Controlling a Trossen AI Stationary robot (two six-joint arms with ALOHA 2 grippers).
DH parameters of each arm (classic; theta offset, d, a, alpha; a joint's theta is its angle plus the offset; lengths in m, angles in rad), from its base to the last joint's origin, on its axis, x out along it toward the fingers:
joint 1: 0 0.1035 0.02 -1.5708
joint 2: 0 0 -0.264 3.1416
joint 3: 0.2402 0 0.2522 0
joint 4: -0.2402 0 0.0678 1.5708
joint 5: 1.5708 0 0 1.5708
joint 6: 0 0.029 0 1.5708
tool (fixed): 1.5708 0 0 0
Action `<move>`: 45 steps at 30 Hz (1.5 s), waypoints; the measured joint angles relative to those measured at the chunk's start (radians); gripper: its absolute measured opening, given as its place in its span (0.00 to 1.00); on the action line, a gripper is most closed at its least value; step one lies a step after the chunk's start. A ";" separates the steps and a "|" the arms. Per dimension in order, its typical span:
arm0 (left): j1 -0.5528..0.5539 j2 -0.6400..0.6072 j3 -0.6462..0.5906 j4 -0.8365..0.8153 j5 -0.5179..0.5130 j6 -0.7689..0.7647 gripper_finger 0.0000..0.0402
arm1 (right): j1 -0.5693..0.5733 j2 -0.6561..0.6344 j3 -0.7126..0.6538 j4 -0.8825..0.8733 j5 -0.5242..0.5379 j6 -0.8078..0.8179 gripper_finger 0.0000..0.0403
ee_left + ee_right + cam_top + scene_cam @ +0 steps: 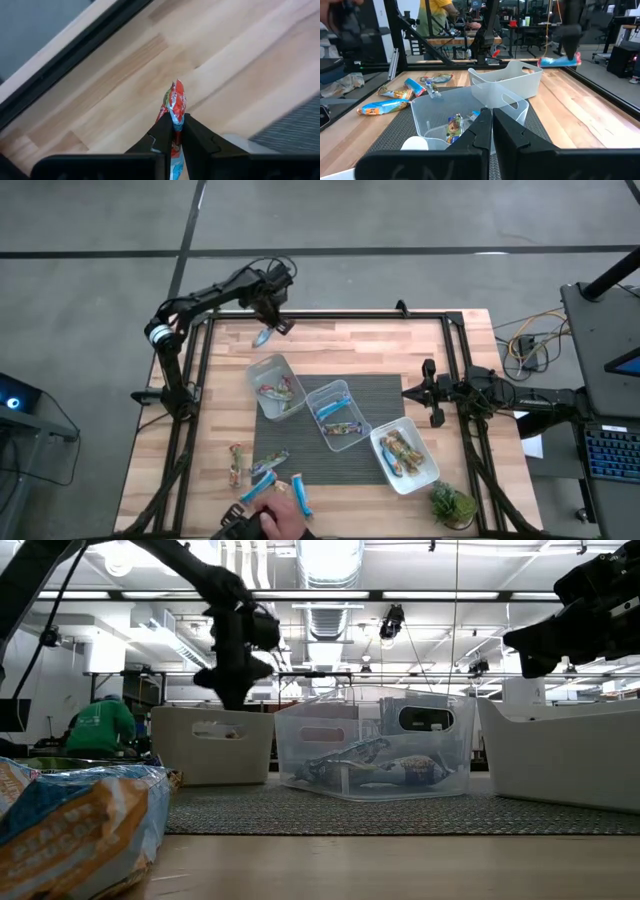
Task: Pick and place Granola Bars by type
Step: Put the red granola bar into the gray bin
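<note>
My left gripper (270,323) hangs over the bare wood at the table's far left, shut on a blue granola bar with a red end (175,102), also seen in the right wrist view (559,61). One clear tub between two white ones stands in a slanting row on the dark mat: the left tub (262,372) holds red-and-green bars, the right tub (428,465) mostly tan ones, the middle tub (345,390) holds one blue bar and one brown-green bar. Loose bars (262,472) lie on the wood near the front left. My right gripper (428,392) waits shut at the table's right side. My left gripper pinches the blue bar between its two fingers (162,134), which point down from above. The wrapper's red end (177,95) sticks out past the fingertips. The bar is lifted clear of the table and lies about level under the gripper.
A person's hand (272,520) rests at the near edge beside the loose bars. A small green plant (452,505) stands at the near right corner. Black frame rails (330,313) run along the table's edges. Bare wood shows around the left gripper.
</note>
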 joint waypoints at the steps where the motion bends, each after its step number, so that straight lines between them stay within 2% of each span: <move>1: -0.004 0.000 0.022 -0.012 0.012 -0.002 0.04 | 0.000 0.000 0.000 0.000 0.000 0.000 0.02; 10: -0.085 0.000 0.141 -0.159 0.053 -0.039 0.04 | 0.000 0.000 0.000 0.000 0.000 0.000 0.02; 26: -0.262 -0.002 0.149 -0.238 0.117 -0.133 0.04 | 0.000 0.000 0.000 0.000 0.000 0.000 0.02; 31: -0.295 -0.032 0.128 -0.277 0.117 -0.134 0.04 | 0.000 0.000 0.000 0.000 0.000 0.000 0.02; 45: -0.328 -0.100 0.010 -0.260 0.110 -0.107 0.04 | 0.000 0.000 0.000 0.000 0.000 0.000 0.02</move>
